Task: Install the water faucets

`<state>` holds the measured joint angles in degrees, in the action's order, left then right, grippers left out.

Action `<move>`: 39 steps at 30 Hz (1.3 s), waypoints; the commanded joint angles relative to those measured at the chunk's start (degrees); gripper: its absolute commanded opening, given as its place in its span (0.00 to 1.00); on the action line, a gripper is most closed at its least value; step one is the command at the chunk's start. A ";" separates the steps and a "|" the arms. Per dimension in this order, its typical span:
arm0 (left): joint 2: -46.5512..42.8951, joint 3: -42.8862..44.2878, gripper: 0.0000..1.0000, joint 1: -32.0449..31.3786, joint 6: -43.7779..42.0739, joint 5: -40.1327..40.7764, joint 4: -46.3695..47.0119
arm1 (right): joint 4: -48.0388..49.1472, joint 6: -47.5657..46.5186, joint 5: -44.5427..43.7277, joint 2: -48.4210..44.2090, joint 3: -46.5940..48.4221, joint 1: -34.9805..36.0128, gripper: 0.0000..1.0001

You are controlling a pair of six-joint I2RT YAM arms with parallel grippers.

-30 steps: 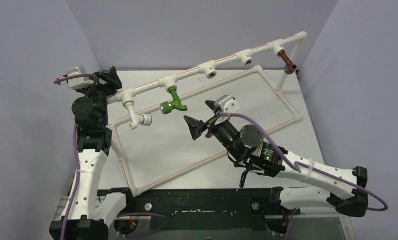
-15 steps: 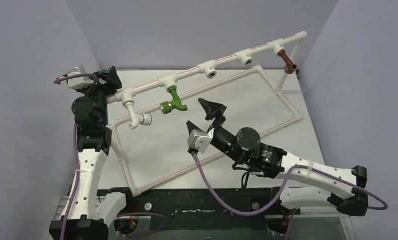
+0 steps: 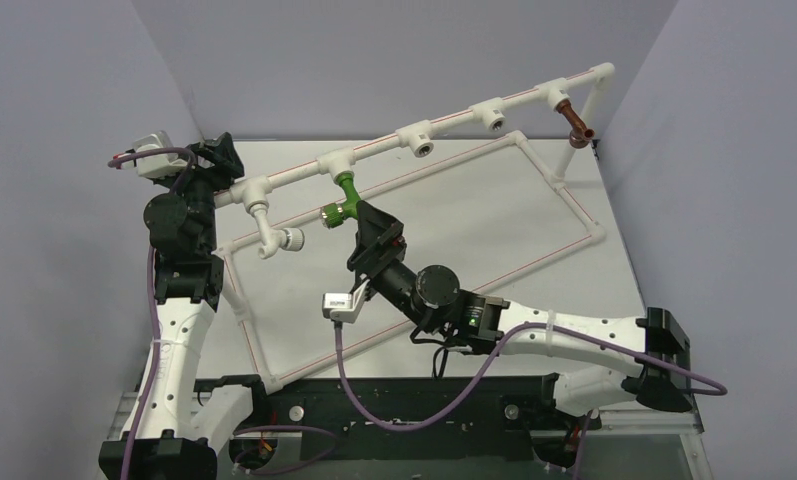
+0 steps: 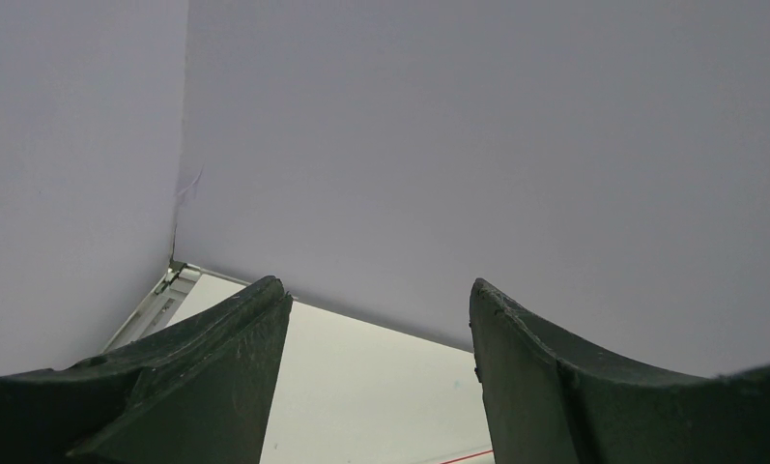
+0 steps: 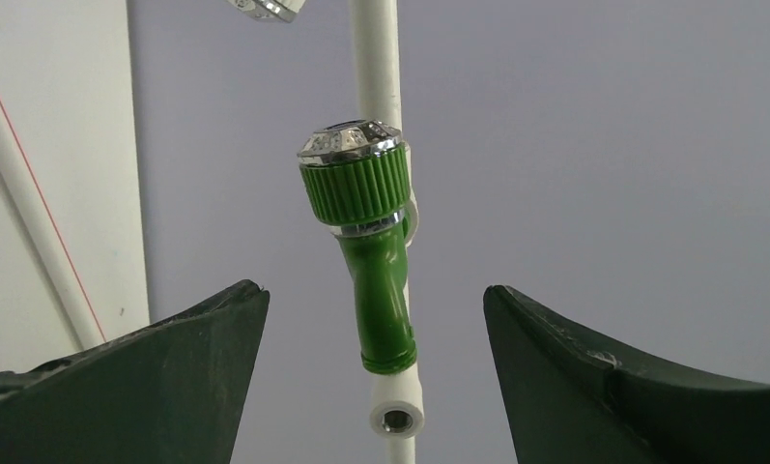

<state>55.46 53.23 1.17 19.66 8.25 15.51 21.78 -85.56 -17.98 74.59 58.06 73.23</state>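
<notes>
Starting at the left, the left gripper [image 4: 379, 295] stands open on nothing, its tips hard to pick out against its own arm from above. Mid-frame, the green faucet [image 3: 340, 196] hangs from the white pipe frame [image 3: 454, 120], its spout hidden behind the right gripper [image 3: 374, 228], whose spread fingers flank it without touching. Far right, the reddish-brown faucet [image 3: 576, 122] hangs near the rail's end, small and dim.

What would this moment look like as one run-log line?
right hand: open, facing green faucet, no contact | left hand: open, empty | brown faucet: on pipe frame
</notes>
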 commanded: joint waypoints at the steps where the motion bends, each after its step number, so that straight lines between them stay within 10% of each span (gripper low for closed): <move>1: 4.03 -5.84 0.66 1.51 0.29 -0.23 -18.95 | 9.08 -8.81 -4.32 2.47 1.69 0.08 0.84; 19: 3.63 -5.94 0.66 1.55 0.37 -0.25 -18.81 | 16.01 -4.69 -4.39 9.85 5.97 -2.50 0.58; 26: 3.47 -5.90 0.66 1.53 0.39 -0.25 -18.85 | 20.42 -1.10 -5.34 10.24 4.62 -2.77 0.00; 39: 3.39 -5.95 0.66 1.47 0.37 -0.25 -18.85 | 35.90 27.95 -5.33 10.22 4.01 -1.73 0.00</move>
<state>55.22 53.12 1.19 19.99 8.10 15.44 38.52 -80.49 -23.79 85.25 60.90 71.31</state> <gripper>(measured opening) 0.658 0.340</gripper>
